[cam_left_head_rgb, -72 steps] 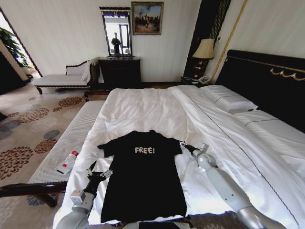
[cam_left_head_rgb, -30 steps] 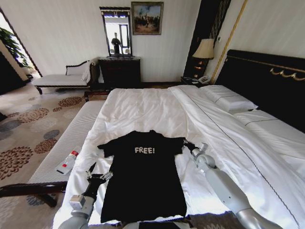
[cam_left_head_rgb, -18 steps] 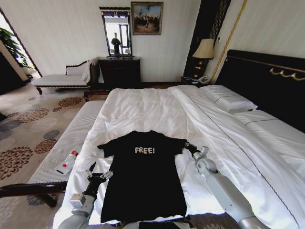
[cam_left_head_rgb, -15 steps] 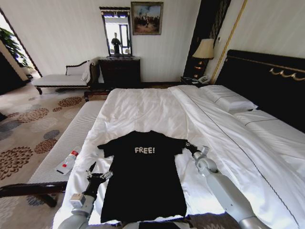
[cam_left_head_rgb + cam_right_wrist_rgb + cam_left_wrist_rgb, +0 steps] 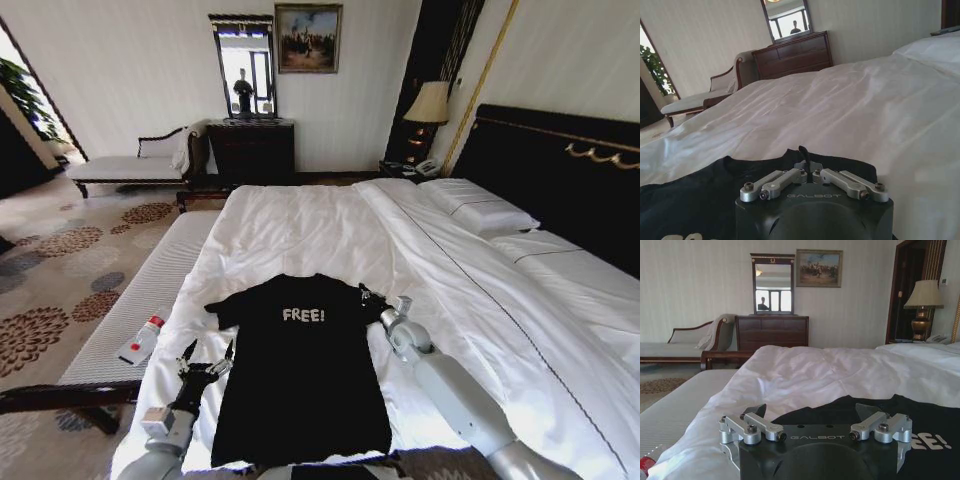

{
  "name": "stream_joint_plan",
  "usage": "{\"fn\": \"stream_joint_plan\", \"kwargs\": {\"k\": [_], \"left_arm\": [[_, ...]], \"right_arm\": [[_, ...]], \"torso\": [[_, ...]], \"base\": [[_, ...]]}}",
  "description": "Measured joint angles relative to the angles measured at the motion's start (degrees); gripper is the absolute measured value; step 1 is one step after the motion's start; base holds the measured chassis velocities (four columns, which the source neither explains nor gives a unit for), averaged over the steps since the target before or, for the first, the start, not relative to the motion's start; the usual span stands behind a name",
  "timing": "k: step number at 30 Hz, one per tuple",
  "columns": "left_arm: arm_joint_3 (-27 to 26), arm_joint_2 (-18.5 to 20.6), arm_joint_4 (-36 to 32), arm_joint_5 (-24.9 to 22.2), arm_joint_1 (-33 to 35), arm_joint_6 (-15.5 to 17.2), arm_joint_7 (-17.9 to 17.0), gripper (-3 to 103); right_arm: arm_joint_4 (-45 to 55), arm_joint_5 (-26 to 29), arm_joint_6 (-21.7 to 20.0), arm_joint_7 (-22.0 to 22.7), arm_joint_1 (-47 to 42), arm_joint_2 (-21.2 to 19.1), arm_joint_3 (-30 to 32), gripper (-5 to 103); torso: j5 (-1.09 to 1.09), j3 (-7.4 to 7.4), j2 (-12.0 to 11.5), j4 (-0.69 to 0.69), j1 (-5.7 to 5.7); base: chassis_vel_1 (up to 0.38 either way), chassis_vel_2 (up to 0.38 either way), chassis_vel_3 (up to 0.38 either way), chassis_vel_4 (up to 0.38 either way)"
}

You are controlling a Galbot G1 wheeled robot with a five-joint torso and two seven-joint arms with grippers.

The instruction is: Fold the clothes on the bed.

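White sheets and a white duvet cover the very large dark-framed bed (image 5: 330, 230), on which the task is carried out. A narrow white-cushioned bench (image 5: 140, 300) stands along its left side, with a small red-capped white bottle (image 5: 141, 340) lying on it.

Spread flat near the bed's near edge is the black short-sleeved T-shirt with white "FREE!" lettering (image 5: 300, 370), chest side up, collar toward the far end, both sleeves laid out. No fold is seen yet; the task is judged to be at its first grasp.

Compared with half a second ago, the right gripper (image 5: 368, 296) has been moved inward, from the outer end of the right sleeve to a position over the sleeve edge. In the right wrist view its fingers (image 5: 805, 155) are drawn together at the sleeve's hem (image 5: 850, 167); they are closed, and a pinch on the fabric is probable but cannot be confirmed. This shift is judged to prepare the sleeve for being folded across the body.

The left gripper (image 5: 205, 362) is held just beside the shirt's left edge, below the left sleeve, much as before. Its fingers (image 5: 752, 422) are spread apart and nothing is held.
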Motion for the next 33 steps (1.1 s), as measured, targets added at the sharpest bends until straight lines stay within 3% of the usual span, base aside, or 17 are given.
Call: {"fn": "stream_joint_plan", "kwargs": {"k": [6, 15, 27, 28, 30, 33], "left_arm": [[-0.5, 0.0, -0.1, -0.3, 0.3, -0.1, 0.2, 100], [-1.0, -0.1, -0.3, -0.6, 0.5, -0.1, 0.2, 100], [-1.1, -0.2, 0.0, -0.9, 0.3, -0.2, 0.3, 100], [-1.0, -0.2, 0.1, -0.9, 0.2, -0.2, 0.3, 100], [-0.9, -0.2, 0.1, -0.9, 0.2, -0.2, 0.3, 100], [-0.7, -0.3, 0.6, -0.9, 0.1, -0.1, 0.3, 100]], "right_arm": [[-1.6, -3.4, 0.2, -0.4, 1.7, 4.5, -6.5, 0], [-7.4, -7.3, 1.4, -1.2, 3.6, 10.0, -10.8, 0], [-12.7, -11.3, 3.3, -2.9, 3.3, 10.3, -11.5, -2], [-12.7, -11.5, 3.5, -2.9, 3.0, 10.1, -11.4, 3], [-12.4, -11.5, 3.8, -3.0, 2.6, 9.8, -11.3, 3], [-8.8, -11.6, 4.7, -3.5, 0.6, 7.8, -10.4, 20]], "torso": [[-0.01, 0.00, 0.0, 0.01, 0.00], [0.00, 0.00, 0.0, 0.01, 0.00], [0.01, 0.00, 0.0, 0.00, 0.00], [0.02, 0.00, 0.0, 0.01, 0.00], [0.02, 0.00, 0.0, 0.02, 0.00], [0.03, 0.00, 0.0, 0.01, 0.00]], "base": [[0.000, 0.000, 0.000, 0.000], [0.000, 0.000, 0.000, 0.000], [0.000, 0.000, 0.000, 0.000], [0.000, 0.000, 0.000, 0.000], [0.000, 0.000, 0.000, 0.000], [0.000, 0.000, 0.000, 0.000]]}}
